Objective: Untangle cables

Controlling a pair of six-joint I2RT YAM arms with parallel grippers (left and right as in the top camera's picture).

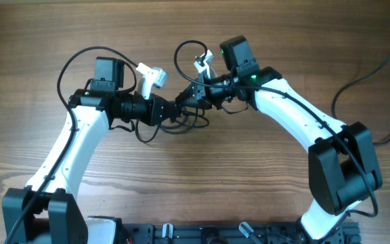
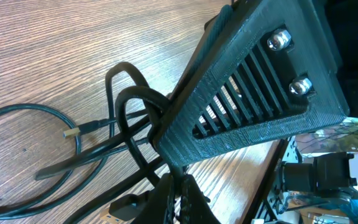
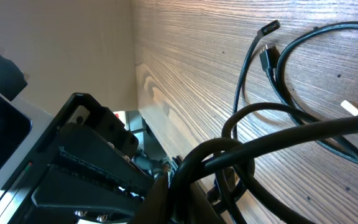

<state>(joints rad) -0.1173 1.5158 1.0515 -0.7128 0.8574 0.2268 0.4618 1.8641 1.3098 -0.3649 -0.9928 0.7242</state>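
Where they meet, left claw (image 1: 181, 106), right claw (image 1: 193, 95) each clamped on cables (image 1: 187, 128): two claws, one tangle.

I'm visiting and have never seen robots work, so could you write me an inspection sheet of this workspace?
Surface: wooden table, light brown grain.
Job's things: thin black cables tangled in one bundle between the arms; a plug lies on the wood.
Clutter: nothing seen.
End effectors: left end effector and right end effector meet almost tip to tip, both shut on the cables.
Cables: thicker black wires trail over the table's right side.
Surroundings: dark rail along the near edge.
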